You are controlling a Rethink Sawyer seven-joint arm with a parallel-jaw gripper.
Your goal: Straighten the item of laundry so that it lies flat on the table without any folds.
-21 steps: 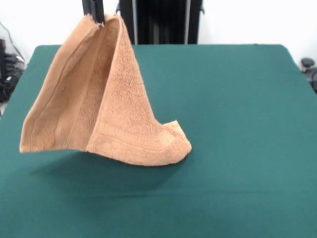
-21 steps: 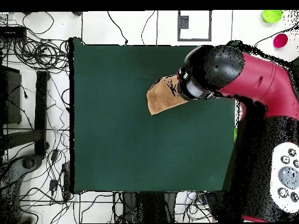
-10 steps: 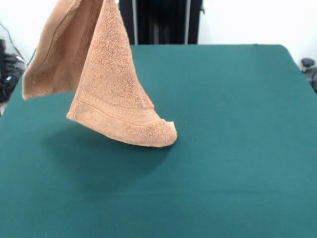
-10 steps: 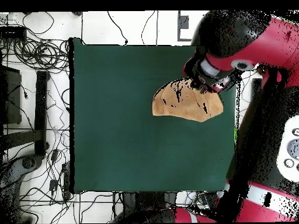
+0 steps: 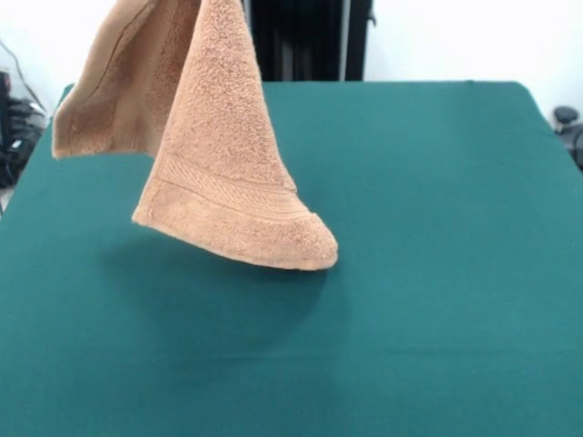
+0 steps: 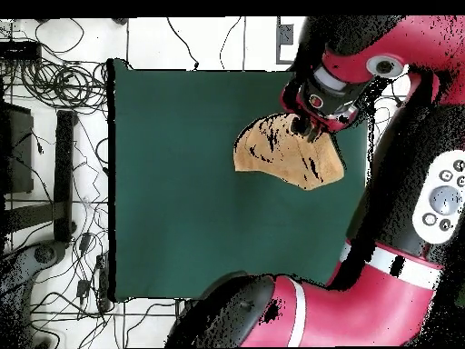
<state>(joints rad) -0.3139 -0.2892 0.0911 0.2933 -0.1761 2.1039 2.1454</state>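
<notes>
The item of laundry [image 5: 219, 155] is a tan-orange terry towel hanging folded in the air over the left half of the green table [image 5: 437, 228]. Its top runs out of the front view's upper edge. One banded corner droops lowest, near the table's middle, with a shadow under it. Whether that corner touches the cloth I cannot tell. In the overhead view the towel [image 6: 286, 159] spreads out below my gripper [image 6: 304, 127], which is shut on its top edge near the table's right side [image 6: 182, 182]. The gripper does not show in the front view.
My red arm [image 6: 400, 245] curves over the table's right edge and bottom right corner in the overhead view. Tangled cables [image 6: 54, 91] lie on the floor left of the table. A black column [image 5: 305, 41] stands behind the far edge.
The gripper has risen out of the front view's top, lifting the towel higher. The towel's low corner has swung slightly rightward, and the arm has turned above the table.
</notes>
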